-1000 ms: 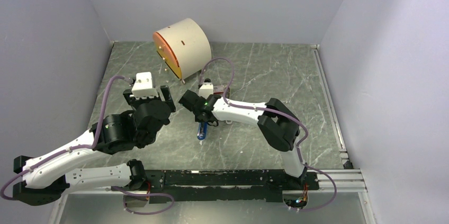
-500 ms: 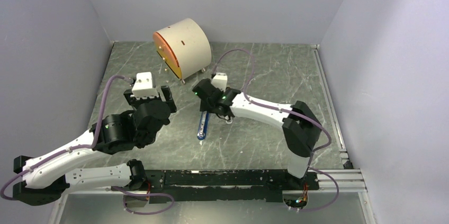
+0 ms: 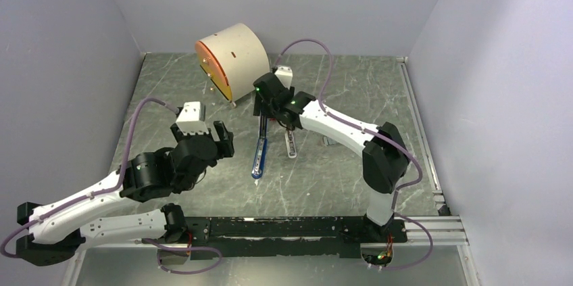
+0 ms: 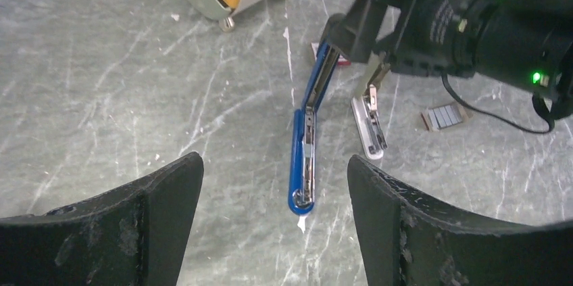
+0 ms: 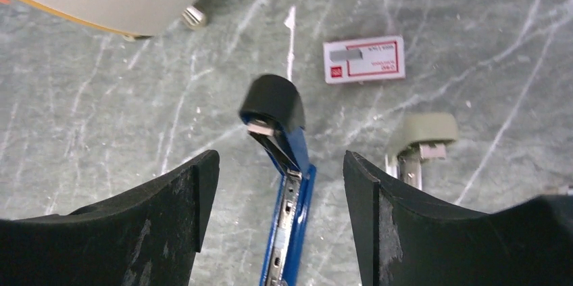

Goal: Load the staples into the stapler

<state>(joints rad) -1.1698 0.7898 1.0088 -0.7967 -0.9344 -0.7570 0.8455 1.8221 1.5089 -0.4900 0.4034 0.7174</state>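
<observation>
The blue stapler [image 3: 259, 154] lies mid-table, opened. Its silver channel [image 4: 307, 157] faces up and its black-capped top arm [image 5: 273, 100] stands raised at the far end. The staples [image 4: 444, 116], a short grey strip, lie on the table right of both staplers, also in the top view [image 3: 328, 141]. My right gripper [image 3: 265, 105] hovers over the stapler's far end, open; in its wrist view [image 5: 280, 164] the raised arm sits between the jaws, untouched. My left gripper [image 3: 203, 138] is open and empty, near and left of the stapler, whose tip lies ahead between its jaws [image 4: 276, 164].
A grey-green stapler [image 3: 291, 143] lies just right of the blue one, also opened [image 5: 419, 138]. A small white red-edged staple box [image 5: 363, 60] lies beyond them. A beige drum with an orange face [image 3: 233, 59] stands at the back left on small feet.
My right gripper has moved from over the stapler's middle to its far end, and the stapler now lies opened out. My left gripper has shifted right, toward the stapler.
</observation>
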